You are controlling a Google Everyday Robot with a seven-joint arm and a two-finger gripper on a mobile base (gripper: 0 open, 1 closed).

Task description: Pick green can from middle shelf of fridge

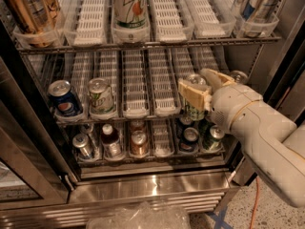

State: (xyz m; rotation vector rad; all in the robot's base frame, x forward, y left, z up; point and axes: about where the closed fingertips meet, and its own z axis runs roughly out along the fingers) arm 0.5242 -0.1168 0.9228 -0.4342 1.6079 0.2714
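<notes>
Claw (198, 86) reaches the green can (193, 113), which is held off the middle shelf (136, 97) of the fridge (152, 187). It grips. Rest of the withdrawal remains.

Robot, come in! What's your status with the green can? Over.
End effector at the green can, right side of middle shelf. Can upright, already lifted. Blue can and pale can far left, not in the way.

Shop or break-room setting, stainless commercial drinks fridge (152, 187), stocked cans (64, 99), end effector (201, 87) at middle shelf (136, 87)
</notes>
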